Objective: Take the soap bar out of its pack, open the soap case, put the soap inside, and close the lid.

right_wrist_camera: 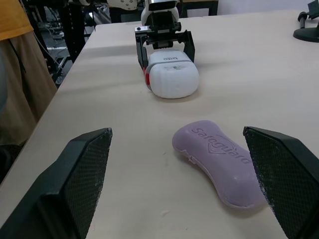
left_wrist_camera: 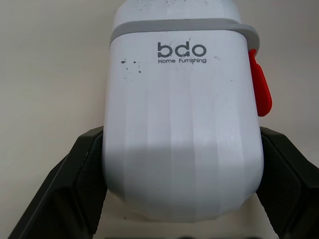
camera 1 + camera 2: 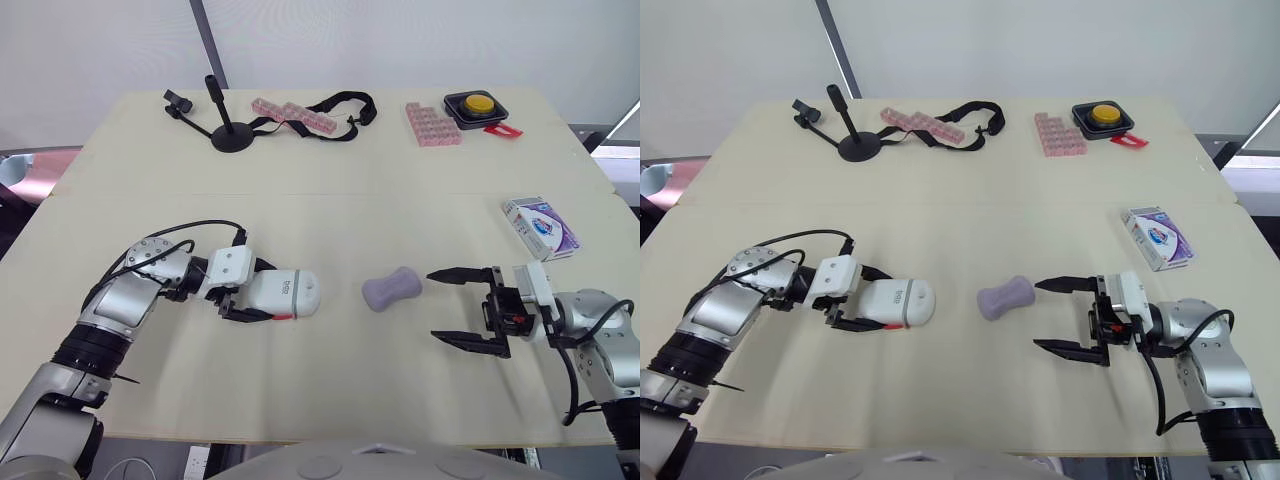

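Soap bar just ahead of wide-spread right gripper.

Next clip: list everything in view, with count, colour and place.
soap case: 1, white, grey band, red latch; near left of the table
soap bar: 1, lilac; bare on the table's middle
soap pack: 1, white and purple; table's right side
pink blocks: 2 groups; far side, one by the strap, one by the button box
strap: 1, black; far middle
stand: 1, black; far left
button box: 1, black, yellow button; far right
red tag: 1; beside the button box
table: 1, pale
person: 1, orange top; beside the table
left gripper: black fingers, clamped on the soap case
right gripper: black fingers, open, facing the soap bar
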### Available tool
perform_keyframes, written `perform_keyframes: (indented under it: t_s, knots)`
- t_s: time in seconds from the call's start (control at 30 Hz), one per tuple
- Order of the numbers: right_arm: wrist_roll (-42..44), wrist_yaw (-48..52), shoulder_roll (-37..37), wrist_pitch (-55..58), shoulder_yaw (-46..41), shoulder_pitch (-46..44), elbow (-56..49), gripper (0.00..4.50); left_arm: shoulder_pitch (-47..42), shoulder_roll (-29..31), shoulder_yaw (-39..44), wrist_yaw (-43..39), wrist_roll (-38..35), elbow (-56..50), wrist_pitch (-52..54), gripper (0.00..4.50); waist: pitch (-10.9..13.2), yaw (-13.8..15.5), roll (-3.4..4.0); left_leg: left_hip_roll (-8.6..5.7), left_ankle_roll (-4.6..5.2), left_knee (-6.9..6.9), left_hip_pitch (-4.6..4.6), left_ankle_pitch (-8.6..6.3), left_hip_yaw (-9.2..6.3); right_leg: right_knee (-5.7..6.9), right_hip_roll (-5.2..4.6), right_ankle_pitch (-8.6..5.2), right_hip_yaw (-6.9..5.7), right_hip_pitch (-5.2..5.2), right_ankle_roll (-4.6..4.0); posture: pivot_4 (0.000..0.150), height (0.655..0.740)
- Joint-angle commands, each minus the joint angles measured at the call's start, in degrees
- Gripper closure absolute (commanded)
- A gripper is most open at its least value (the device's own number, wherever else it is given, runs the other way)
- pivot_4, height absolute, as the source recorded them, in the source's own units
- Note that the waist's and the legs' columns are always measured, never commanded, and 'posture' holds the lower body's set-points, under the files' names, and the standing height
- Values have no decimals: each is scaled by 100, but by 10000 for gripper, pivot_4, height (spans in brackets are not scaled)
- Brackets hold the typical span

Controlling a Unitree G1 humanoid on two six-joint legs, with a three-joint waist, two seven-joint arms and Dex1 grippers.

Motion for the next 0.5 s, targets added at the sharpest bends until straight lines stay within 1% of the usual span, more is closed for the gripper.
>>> perform_keyframes:
  t_s: [0.03, 0.1, 0.17, 0.2, 0.27, 0.3, 0.33, 0.37, 0.47, 0.5]
  knots:
    - [-10, -266, -99, 187, -81, 10, -239, 0, -132, -56, 314, 152, -226, -159, -184, 10337, 0, 0, 0, 0, 0, 0, 0, 0, 0, 0, 0, 0, 0, 0, 0, 1500, 7343]
    - [146, -505, -265, 716, -119, 21, -517, 0, -185, -107, 455, 292, -309, -225, -194, 10337, 0, 3, 0, 0, 0, 0, -1, 0, -2, 1, 0, 0, -1, 0, 0, 1500, 7343]
    - [427, -836, -486, 1509, -172, 14, -937, 0, -210, -178, 590, 408, -402, -286, -328, 10337, 0, 4, 0, 0, 0, 0, 0, 1, -4, 2, 1, 0, -1, -2, 0, 1500, 7343]
    - [707, -1099, -646, 2132, -200, -14, -1205, 0, -215, -208, 638, 531, -354, -338, -475, 10337, -1, 4, -2, 0, 0, 0, 1, 1, -4, 2, 1, 0, 1, -2, 1, 1500, 7343]
    - [1396, -1651, -847, 3211, -291, -116, -1686, 0, -193, -275, 690, 740, -277, -488, -695, 10337, -2, 6, -2, 2, 0, 0, 1, 1, -4, 0, 3, 1, 3, -2, 1, 1500, 7343]
    - [1851, -2174, -943, 3956, -304, -289, -1911, 0, -180, -376, 717, 912, -210, -592, -977, 10337, -2, 9, -2, 2, -1, 0, 2, 2, -4, -1, 5, 1, 5, 0, 2, 1500, 7343]
    - [2133, -2548, -965, 4410, -293, -459, -2076, 0, -166, -472, 727, 1073, -169, -684, -1136, 10337, -2, 9, -2, 2, -2, -1, 3, 2, -4, -2, 6, 1, 5, 2, 3, 1500, 7343]
    - [2646, -3079, -915, 4936, -294, -701, -2162, 0, -138, -576, 702, 1213, -106, -782, -1336, 10337, -2, 10, -2, 3, -4, -2, 6, 4, -4, -2, 7, 2, 8, 3, 3, 1500, 7343]
    - [3800, -4256, -699, 5926, -301, -1270, -2196, 0, -71, -808, 610, 1546, 120, -898, -1728, 10337, -4, 42, -4, 5, -28, -2, 13, 17, -4, -1, 8, 2, 9, 7, 3, 1500, 7343]
    - [4057, -4519, -663, 6134, -306, -1383, -2183, 0, -60, -852, 591, 1625, 181, -901, -1799, 10337, -4, 55, -3, 7, -29, -3, 14, 18, -4, -1, 10, 2, 9, 9, 3, 1500, 7343]
